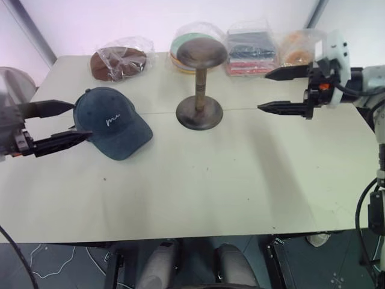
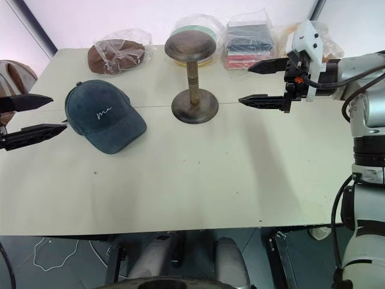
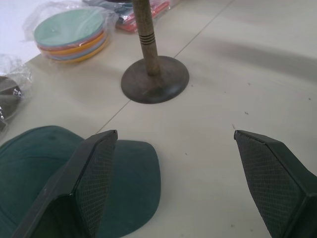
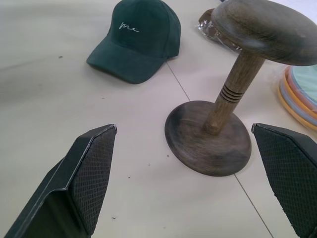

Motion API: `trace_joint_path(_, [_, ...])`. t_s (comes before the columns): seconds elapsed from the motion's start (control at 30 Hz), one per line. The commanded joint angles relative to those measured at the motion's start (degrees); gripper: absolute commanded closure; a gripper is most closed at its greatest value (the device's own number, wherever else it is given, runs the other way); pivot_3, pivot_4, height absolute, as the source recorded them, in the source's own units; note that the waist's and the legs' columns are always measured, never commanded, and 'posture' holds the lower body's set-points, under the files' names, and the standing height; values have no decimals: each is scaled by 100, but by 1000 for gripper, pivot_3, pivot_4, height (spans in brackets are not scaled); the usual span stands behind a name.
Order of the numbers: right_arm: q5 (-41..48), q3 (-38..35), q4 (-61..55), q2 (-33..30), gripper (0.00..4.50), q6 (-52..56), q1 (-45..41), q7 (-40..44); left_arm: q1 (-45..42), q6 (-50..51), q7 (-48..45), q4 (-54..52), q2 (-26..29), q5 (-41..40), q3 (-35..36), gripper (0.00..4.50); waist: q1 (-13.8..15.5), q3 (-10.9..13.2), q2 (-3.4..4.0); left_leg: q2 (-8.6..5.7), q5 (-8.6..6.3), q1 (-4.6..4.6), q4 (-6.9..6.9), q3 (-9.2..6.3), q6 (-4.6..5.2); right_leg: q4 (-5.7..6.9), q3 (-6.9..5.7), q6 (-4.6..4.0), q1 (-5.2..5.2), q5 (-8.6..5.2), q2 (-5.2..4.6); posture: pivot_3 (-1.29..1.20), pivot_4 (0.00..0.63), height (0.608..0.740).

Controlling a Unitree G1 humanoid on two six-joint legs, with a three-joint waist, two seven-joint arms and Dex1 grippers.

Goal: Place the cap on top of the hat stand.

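The dark navy fabric baseball cap [image 1: 112,122] lies on the pale table [image 1: 198,180] well below the left gripper [image 1: 53,125]. The bronze-brown pedestal hat stand [image 1: 200,84] stands between it and the right gripper [image 1: 275,90]; plastic-bagged stacks [image 1: 251,49] lie behind.

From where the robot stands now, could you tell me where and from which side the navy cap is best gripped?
Probably the crown's left edge, approached from the robot's left. The cap lies flat on the table, brim toward the robot, and the open left gripper is still high above the table. The soft crown should pinch more easily than the stiff brim, and the hat stand stands to the cap's right.
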Motion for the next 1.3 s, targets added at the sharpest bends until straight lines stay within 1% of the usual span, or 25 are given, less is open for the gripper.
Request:
trace_joint_path(0.03, [-4, -116, -59, 2, 0, -59, -184, 24, -23, -6, -20, -10, 128, -10, 238, 538, 0, 0, 0, 0, 0, 0, 0, 0, 0, 0, 0, 0, 0, 0, 0, 0, 150, 740])
trace_joint_path(0.67, [-20, -101, -127, 8, 0, -5, -169, 19, -75, 19, 118, -107, 83, -96, 107, 538, 0, 0, 0, 0, 0, 0, 0, 0, 0, 0, 0, 0, 0, 0, 0, 0, 150, 740])
trace_joint_path(1.0, [6, -96, -161, 64, 0, 19, -170, -6, 67, 22, 181, -350, 39, -65, 115, 538, -1, 0, 0, 0, 1, 0, 0, 1, -1, 0, 0, 0, 1, 0, 0, 0, 150, 740])
trace_joint_path(1.1, [-3, -92, -156, 88, 0, 15, -166, -2, 338, -173, 219, -572, 61, 274, -50, 538, -1, 0, 0, 0, 1, 0, 0, 1, -1, 0, 1, 0, 1, 0, 0, 0, 150, 740])
trace_joint_path(1.2, [-4, -89, -155, 105, 0, 23, -157, 3, 471, -318, 429, -885, -39, 465, -268, 538, 3, 0, 0, 0, 1, 1, 0, 2, -1, 0, 2, 0, 1, 0, 0, 0, 150, 740])
trace_joint_path(1.3, [-3, -80, -169, 114, 0, 45, -135, 20, 610, -743, 901, -1198, -111, 1186, -803, 538, 9, 0, 0, 0, 1, 2, 1, 3, -1, 0, 2, 0, 3, 1, 0, 0, 150, 740])
